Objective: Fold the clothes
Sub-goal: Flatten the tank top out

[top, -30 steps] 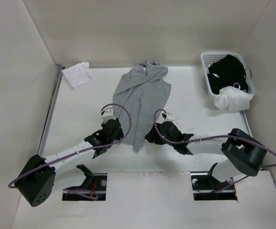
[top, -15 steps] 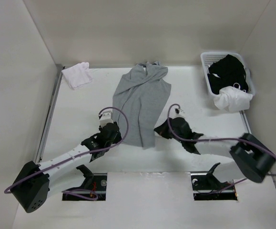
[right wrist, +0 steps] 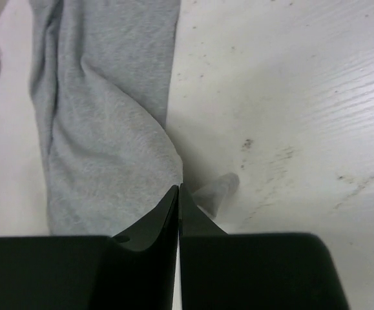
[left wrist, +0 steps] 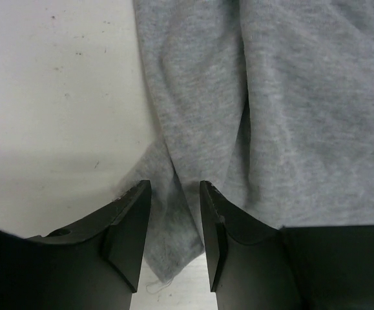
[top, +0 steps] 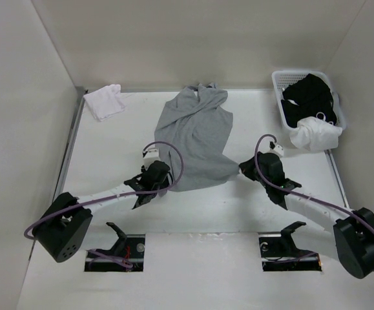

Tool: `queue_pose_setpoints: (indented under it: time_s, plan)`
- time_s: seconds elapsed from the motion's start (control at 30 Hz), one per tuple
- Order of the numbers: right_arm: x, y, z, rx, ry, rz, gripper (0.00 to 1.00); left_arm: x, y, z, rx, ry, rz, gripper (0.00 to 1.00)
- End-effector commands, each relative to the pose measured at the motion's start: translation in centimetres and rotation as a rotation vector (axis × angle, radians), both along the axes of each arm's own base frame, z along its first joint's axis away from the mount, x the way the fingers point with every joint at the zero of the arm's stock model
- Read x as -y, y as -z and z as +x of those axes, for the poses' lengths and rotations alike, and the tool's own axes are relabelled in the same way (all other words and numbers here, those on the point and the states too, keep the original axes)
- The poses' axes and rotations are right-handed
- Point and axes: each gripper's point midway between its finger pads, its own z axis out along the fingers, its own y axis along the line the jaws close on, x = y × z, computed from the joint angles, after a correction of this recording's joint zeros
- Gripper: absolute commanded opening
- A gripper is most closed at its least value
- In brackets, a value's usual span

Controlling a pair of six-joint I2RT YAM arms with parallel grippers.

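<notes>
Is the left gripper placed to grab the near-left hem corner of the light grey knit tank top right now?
Probably yes: the left gripper has open jaws straddling that corner of the grey tank top, with nothing covering it.

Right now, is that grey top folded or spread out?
Spread, not folded: the grey top lies flat on the table, hem stretched wide, upper part bunched and creased.

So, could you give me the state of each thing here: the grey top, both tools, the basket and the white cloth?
Grey tank top: unfolded, wrinkled, hem spread wide.
Left tool: part open, astride one hem corner.
Right tool: shut on the other hem corner.
Basket: upright, holding black and white garments.
White cloth: folded, lying apart.
</notes>
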Motion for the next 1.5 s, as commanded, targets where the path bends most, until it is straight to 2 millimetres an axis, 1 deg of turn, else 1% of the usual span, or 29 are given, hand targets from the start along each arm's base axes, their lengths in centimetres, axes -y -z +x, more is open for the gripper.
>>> queue_pose_setpoints:
  time_s: [0.0,0.1,0.17,0.23,0.3,0.37,0.43,0.5,0.57,0.67,0.87,0.97,1.03,1.1,1.2,1.27,1.33,1.4,1.47]
  plan:
    - [0.2,0.6,0.6,-0.002,-0.002,-0.042,0.04,1.9,-2.4,2.9,0.092,-0.001,-0.068,0.34]
    - [-0.3,1.1,0.8,-0.003,-0.015,-0.035,0.04,2.6,-2.3,3.2,0.087,0.011,-0.089,0.29]
    - [-0.6,1.7,0.8,-0.018,-0.025,-0.036,0.04,2.7,-2.5,3.3,0.091,0.01,-0.096,0.26]
    - [-1.0,2.1,0.8,-0.021,-0.038,-0.032,0.04,2.5,-2.8,3.5,0.098,0.005,-0.099,0.23]
    - [-1.3,2.3,0.8,-0.023,-0.049,-0.025,0.04,2.4,-3.1,3.9,0.106,-0.001,-0.104,0.22]
    - [-1.7,2.5,0.7,-0.03,-0.066,-0.02,0.04,2.3,-3.2,4.3,0.107,0.007,-0.103,0.27]
    - [-1.8,2.6,0.6,-0.032,-0.073,-0.022,0.04,2.1,-3.1,4.4,0.099,0.009,-0.097,0.36]
    - [-2.0,2.7,0.5,-0.032,-0.08,-0.025,0.04,1.7,-3.1,4.3,0.1,0.005,-0.087,0.42]
    - [-2.0,2.7,0.5,-0.033,-0.08,-0.026,0.04,1.1,-3.1,4.4,0.103,-0.011,-0.082,0.43]
    - [-2.1,2.7,0.5,-0.027,-0.087,-0.026,0.04,1.2,-3.1,4.9,0.107,-0.012,-0.096,0.41]
    - [-2.5,2.8,0.5,-0.026,-0.107,-0.017,0.04,1.5,-1.8,6.5,0.102,-0.015,-0.093,0.34]
    - [-2.5,3.1,0.3,-0.031,-0.108,-0.018,0.04,1.4,-0.9,7.0,0.081,-0.02,-0.09,0.26]
    - [-2.4,3.0,0.2,-0.028,-0.108,-0.017,0.04,1.1,-0.7,7.2,0.08,-0.036,-0.1,0.17]
    - [-2.4,2.9,0.2,-0.025,-0.108,-0.015,0.04,0.9,-1.8,7.5,0.1,-0.054,-0.127,0.11]
    - [-2.4,3.0,0.1,-0.027,-0.108,-0.015,0.04,1.0,-5.5,7.6,0.177,-0.055,-0.196,0.11]
    - [-2.4,3.1,0.1,-0.03,-0.107,-0.015,0.04,0.6,-7.7,7.3,0.213,-0.058,-0.227,0.11]
    - [-2.4,3.0,0.1,-0.031,-0.107,-0.013,0.04,-0.5,-9.2,7.0,0.223,-0.071,-0.251,0.11]
    - [-2.4,3.0,0.1,-0.033,-0.108,-0.012,0.04,-2.0,-10.0,7.1,0.235,-0.097,-0.282,0.11]
    - [-2.5,3.0,0.1,-0.034,-0.113,-0.015,0.03,-4.0,-9.8,7.8,0.233,-0.159,-0.305,0.11]
